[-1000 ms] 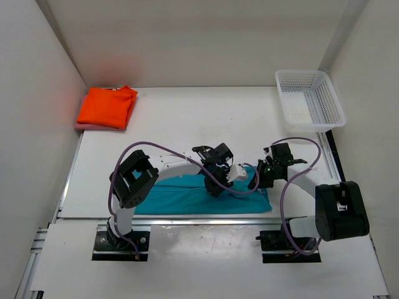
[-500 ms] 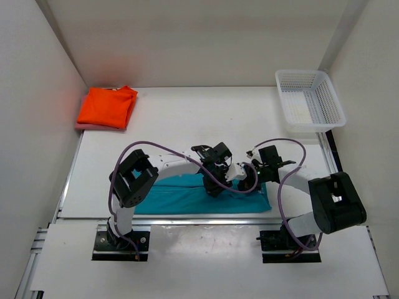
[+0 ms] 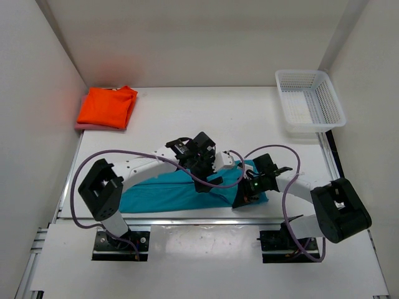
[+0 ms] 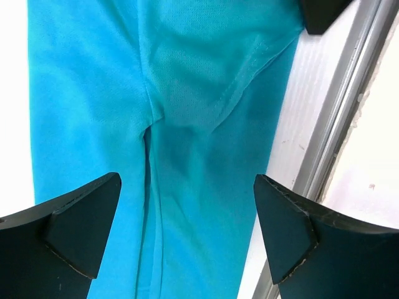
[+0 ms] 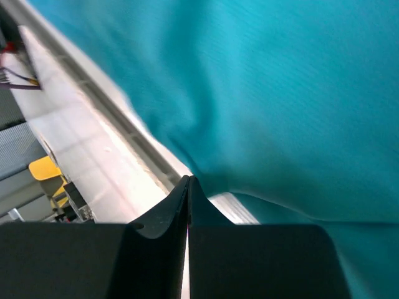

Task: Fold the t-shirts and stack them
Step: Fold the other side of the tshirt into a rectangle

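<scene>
Risking a dragged fold: left end effector (image 4: 187, 199) spread above teal t-shirt (image 3: 156, 194), right end effector (image 5: 189, 184) closed at its edge.

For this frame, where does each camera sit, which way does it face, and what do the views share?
Top external: above and behind, looking down on the white table; both arms and their bases show.
Left wrist: on the left arm, facing down at the teal-blue cloth t-shirt; its spread fingers show.
Right wrist: looks along its shut fingers pinching that shirt beside the table rail.
Shared: all three see the teal shirt.
</scene>
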`<state>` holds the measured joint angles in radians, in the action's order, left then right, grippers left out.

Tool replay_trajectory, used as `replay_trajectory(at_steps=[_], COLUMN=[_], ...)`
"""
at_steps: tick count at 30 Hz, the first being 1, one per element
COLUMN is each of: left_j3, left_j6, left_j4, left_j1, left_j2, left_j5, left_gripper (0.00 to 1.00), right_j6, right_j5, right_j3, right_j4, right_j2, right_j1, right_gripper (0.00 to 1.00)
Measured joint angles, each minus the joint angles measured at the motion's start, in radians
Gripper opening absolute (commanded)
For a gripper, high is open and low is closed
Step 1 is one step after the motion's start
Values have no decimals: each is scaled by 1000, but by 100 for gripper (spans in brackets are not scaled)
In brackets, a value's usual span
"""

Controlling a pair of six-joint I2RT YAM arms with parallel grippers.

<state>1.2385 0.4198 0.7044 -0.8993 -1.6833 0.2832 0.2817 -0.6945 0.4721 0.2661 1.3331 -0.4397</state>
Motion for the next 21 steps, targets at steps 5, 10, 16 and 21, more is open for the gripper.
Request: replay_trajectory(at_steps=[5, 10, 16, 21], left_j3=[-25, -53, -94, -161], left_j6=[10, -8, -83, -121], left_j4=[8, 26, -21, -74], left_j1=[0, 34, 227, 426], left_j2=[39, 39, 91, 161], left_j5=[-35, -93, -194, -343], left_gripper=[99, 98, 99, 99], right_j6=[-16, -15, 58, 101], right_j5=[32, 57, 153, 257], right_j3=[2, 17, 77, 124], right_j4=[66, 137, 180, 183], right_j2=[23, -102, -290, -206], right_j1=[51, 144, 279, 402], right_gripper=[0, 0, 25, 39])
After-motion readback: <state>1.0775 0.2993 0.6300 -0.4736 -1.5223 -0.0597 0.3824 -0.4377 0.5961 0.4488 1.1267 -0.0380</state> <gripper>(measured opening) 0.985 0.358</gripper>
